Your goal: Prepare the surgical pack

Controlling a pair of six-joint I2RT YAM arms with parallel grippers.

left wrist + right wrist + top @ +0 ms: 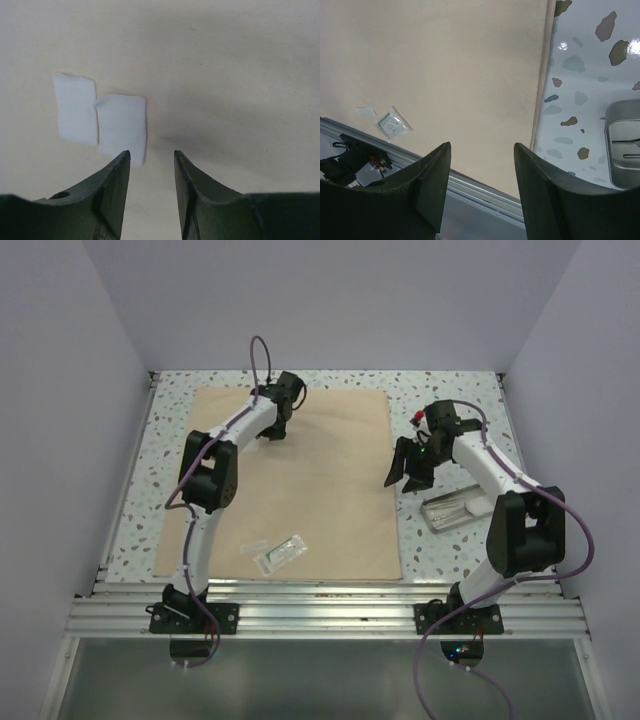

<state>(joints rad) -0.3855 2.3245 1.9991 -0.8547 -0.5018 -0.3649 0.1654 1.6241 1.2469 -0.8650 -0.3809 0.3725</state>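
Observation:
The surgical pack's tan cloth wrap (pixel 310 480) lies flat as a big square sheet on the speckled table; it also fills the left wrist view (pixel 225 75) and shows in the right wrist view (pixel 445 65). My left gripper (pixel 272 435) is open and empty over the sheet's far left part; in its view (pixel 151 155) two white gauze squares (pixel 102 120) lie on the cloth just beyond the left fingertip. My right gripper (pixel 408 478) is open and empty above the sheet's right edge, also seen in its own view (pixel 481 147).
A small metal tray (pixel 458 510) with instruments sits on the table right of the sheet, also in the right wrist view (pixel 624 142). A clear plastic pouch (pixel 280 553) lies near the sheet's front edge, also seen from the right wrist (pixel 392 124). Aluminium rails (pixel 320 605) border the front.

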